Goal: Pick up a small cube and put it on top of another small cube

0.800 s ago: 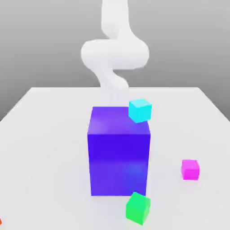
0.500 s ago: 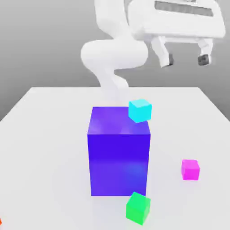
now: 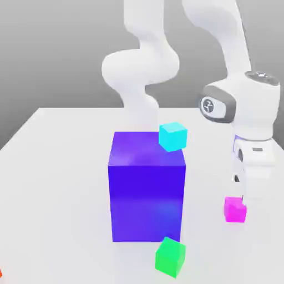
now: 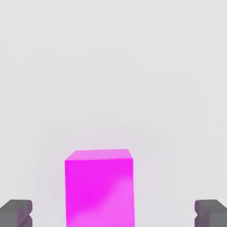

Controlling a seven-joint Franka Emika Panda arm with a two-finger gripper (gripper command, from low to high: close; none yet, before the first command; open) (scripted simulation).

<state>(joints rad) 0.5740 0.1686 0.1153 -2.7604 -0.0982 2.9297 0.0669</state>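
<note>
Magenta cube (image 4: 99, 188): on white table (image 3: 61, 166), about 4 o'clock of big blue-purple cube (image 3: 147, 186)
Gripper (image 4: 113, 213): spread wide, empty, fingers flanking magenta cube for grasp
Green cube (image 3: 170, 257): stacking target, at big cube's 6 o'clock

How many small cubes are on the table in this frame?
3. The cyan cube sits on top of the big blue-purple cube; the green cube in front of it; the magenta cube under the gripper. More may hide behind the big cube.

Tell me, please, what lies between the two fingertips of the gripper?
The magenta cube lies between the fingertips of the open gripper, with bare gaps of table on both sides, as the hand view shows.
</note>
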